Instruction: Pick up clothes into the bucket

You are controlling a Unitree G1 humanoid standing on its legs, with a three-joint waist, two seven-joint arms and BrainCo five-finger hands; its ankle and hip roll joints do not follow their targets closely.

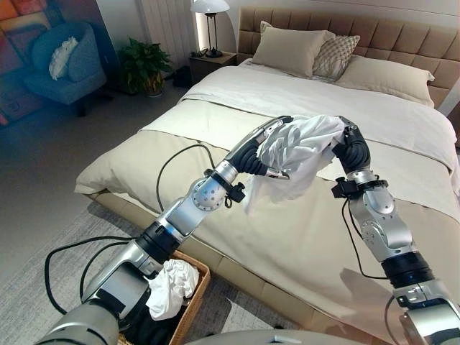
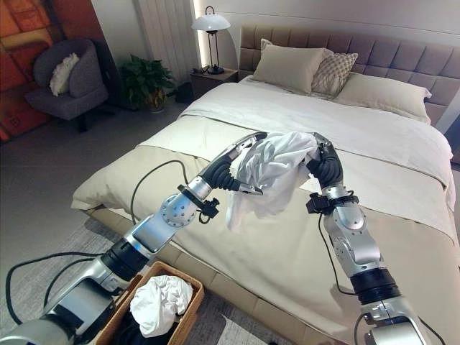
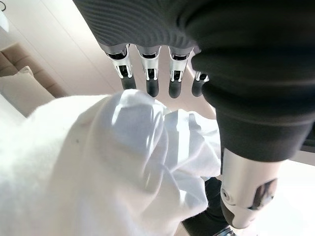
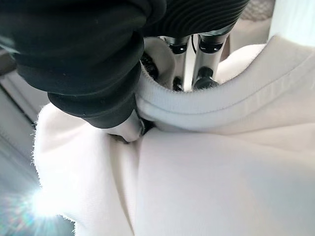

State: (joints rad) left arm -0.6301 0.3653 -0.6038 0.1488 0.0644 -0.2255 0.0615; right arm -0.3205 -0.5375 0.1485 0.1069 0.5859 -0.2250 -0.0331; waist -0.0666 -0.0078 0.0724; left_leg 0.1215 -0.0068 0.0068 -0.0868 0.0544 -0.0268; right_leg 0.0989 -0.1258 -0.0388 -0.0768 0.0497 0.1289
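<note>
Fingers [image 4: 203,73] of right hand [image 1: 350,147] clutch white garment [image 1: 298,154] above bed [image 1: 302,237].

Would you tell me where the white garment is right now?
The white garment hangs above the bed, held by the right robot hand.

three pillows [image 1: 291,49], one lamp [image 1: 210,21], one armchair [image 1: 66,63]
</note>
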